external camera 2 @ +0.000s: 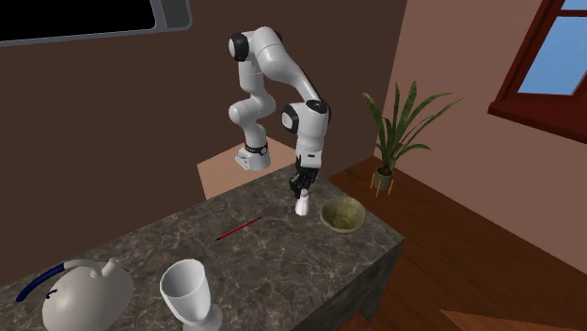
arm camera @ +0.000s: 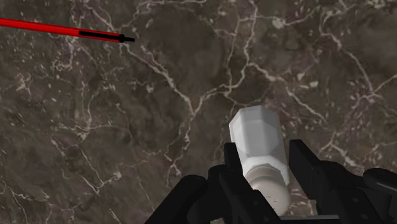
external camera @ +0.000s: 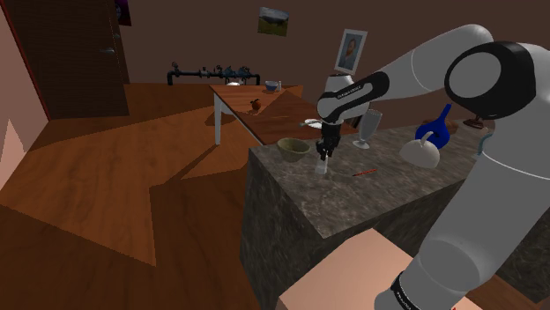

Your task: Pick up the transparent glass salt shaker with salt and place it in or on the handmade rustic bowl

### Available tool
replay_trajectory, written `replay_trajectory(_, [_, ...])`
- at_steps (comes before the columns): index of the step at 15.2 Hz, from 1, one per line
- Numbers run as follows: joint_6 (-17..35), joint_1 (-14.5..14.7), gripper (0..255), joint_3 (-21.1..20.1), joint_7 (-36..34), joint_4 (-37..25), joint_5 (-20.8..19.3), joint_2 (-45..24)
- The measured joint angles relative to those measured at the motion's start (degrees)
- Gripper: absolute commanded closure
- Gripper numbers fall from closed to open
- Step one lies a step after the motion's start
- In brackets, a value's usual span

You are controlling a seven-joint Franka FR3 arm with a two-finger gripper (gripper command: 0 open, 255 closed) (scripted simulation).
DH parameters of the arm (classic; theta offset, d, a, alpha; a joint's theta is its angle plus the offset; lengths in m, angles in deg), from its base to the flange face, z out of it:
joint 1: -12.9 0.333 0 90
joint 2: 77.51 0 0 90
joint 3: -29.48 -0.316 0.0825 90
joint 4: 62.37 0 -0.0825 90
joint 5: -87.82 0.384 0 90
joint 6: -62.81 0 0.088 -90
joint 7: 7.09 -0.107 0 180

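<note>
Wrist view: white salt shaker (arm camera: 254, 137) is sitting clasped between the fingers of the gripper (arm camera: 265, 158), low over the marble counter (arm camera: 127, 127), near the greenish bowl (external camera: 293, 151). Judgement: lifting straight, holding it upright and clearing the bowl's rim before lowering is looking advisable.

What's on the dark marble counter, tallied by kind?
Pale faceted shaker, clasped in the black gripper: 1
Olive-green rustic bowl: 1
Thin red pen: 1
White goblet: 1
White kettle with blue handle: 1
Blue vase: 1
Total: at least 6
A brown bit behind the kettle is too hidden to count.
</note>
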Motion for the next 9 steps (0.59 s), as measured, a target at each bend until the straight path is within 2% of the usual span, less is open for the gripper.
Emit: replay_trajectory(9, [-6.61, 0.20, 255, -0.12, 0.45, -3.70, -0.15, 2.97])
